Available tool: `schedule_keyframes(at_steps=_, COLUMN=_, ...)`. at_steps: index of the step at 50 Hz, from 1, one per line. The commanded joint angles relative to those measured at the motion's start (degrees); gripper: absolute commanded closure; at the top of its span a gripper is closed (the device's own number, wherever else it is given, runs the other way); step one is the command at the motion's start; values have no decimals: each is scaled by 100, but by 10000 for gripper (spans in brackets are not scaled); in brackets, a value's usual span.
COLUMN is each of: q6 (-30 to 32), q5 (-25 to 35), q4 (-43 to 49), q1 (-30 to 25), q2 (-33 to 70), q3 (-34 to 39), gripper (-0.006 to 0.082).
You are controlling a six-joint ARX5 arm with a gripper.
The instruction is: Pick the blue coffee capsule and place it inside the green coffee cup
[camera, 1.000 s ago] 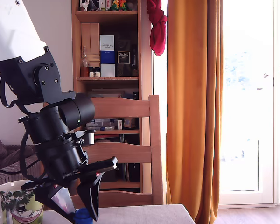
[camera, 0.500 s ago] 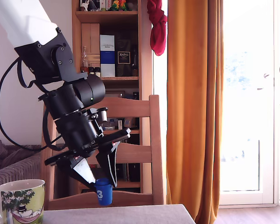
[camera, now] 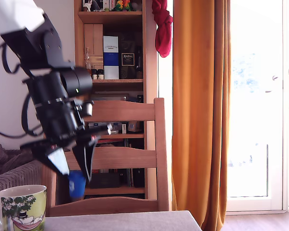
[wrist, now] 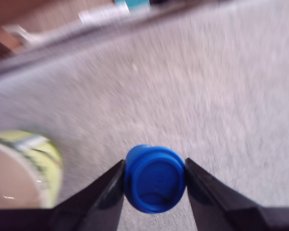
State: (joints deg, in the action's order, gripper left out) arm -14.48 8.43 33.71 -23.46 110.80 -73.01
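The blue coffee capsule [camera: 77, 186] hangs in the air above the table, clamped between the two black fingers of my gripper [camera: 75, 179]. The wrist view shows the blue coffee capsule [wrist: 154, 179] end-on, with a finger pressed against each side of it in the gripper [wrist: 154, 185]. The green coffee cup [camera: 20, 210] stands on the table at the exterior view's left, lower than the capsule and off to its left. In the wrist view the green coffee cup [wrist: 21, 169] shows its open mouth, blurred by motion.
A grey tablecloth [camera: 135, 221] covers the table. A wooden chair [camera: 130, 159] stands right behind it, with a bookshelf [camera: 113, 57] and an orange curtain [camera: 200, 106] further back. A sofa [camera: 14, 175] sits at the exterior view's left.
The arm has lifted the capsule off the table and carried it up and toward the exterior view's left, closer to the cup. The gripper has stayed shut on it.
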Motion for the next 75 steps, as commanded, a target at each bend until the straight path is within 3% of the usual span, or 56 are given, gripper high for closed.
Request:
schedule_keyframes(at_steps=1, q6=66, q5=-44, q4=26, q1=24, q2=-293, q3=-24, gripper=459)
schedule_keyframes(at_steps=24, q6=426, q5=-555, q4=970, q1=619, q2=-693, q3=-24, gripper=459)
schedule_keyframes(at_steps=52, q6=647, q5=-693, q4=1193, q1=1163, q2=-691, q3=-22, gripper=457)
schedule_keyframes(at_steps=63, q6=704, q5=-688, q4=1217, q1=1130, q2=-691, q3=-22, gripper=256)
schedule_keyframes(at_steps=70, q6=752, q5=-684, q4=1259, q1=1130, q2=-691, q3=-22, gripper=284)
schedule_keyframes(at_steps=75, q6=863, q5=-678, q4=1252, q1=1137, q2=-699, q3=-22, gripper=470)
